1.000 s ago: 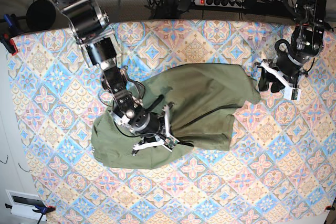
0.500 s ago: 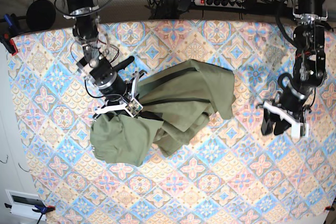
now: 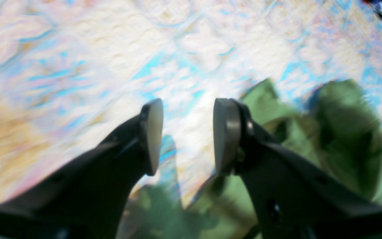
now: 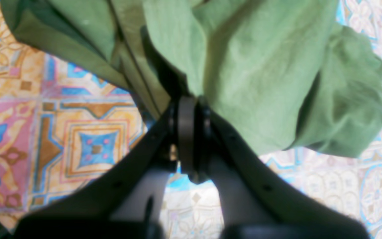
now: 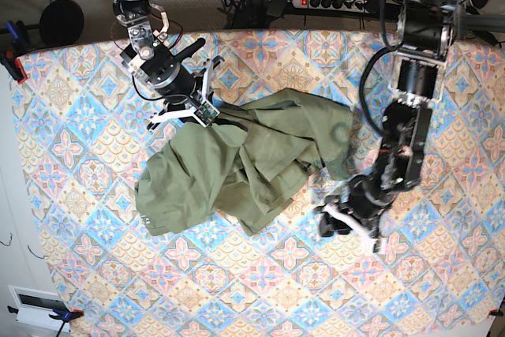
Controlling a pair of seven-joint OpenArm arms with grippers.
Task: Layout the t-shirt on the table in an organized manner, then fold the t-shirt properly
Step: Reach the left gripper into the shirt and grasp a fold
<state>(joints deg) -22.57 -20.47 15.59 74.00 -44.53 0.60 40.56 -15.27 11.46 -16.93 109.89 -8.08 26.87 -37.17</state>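
The olive-green t-shirt (image 5: pixel 245 163) lies crumpled in a heap at the middle of the table (image 5: pixel 410 290). My right gripper (image 5: pixel 203 114) is at the heap's far left top, shut on a bunch of the fabric. In the right wrist view the closed gripper (image 4: pixel 186 109) pinches folds of the t-shirt (image 4: pixel 260 66), which hang over the patterned table (image 4: pixel 88 146). My left gripper (image 5: pixel 331 225) hovers low beside the heap's near right edge. In the blurred left wrist view this gripper (image 3: pixel 187 136) is open with nothing between its pads, and the t-shirt (image 3: pixel 343 132) lies just to the right and below.
A power strip (image 5: pixel 331 1) and cables lie beyond the table's far edge. A black round object (image 5: pixel 61 21) sits off the far left corner, with a clamp (image 5: pixel 12 61) on the left edge. A white box (image 5: pixel 35 305) lies off the near left corner.
My right gripper has dragged the t-shirt from the lower middle up towards the far left, bunching it. My left arm has swung from the far right edge down to the heap's near right side.
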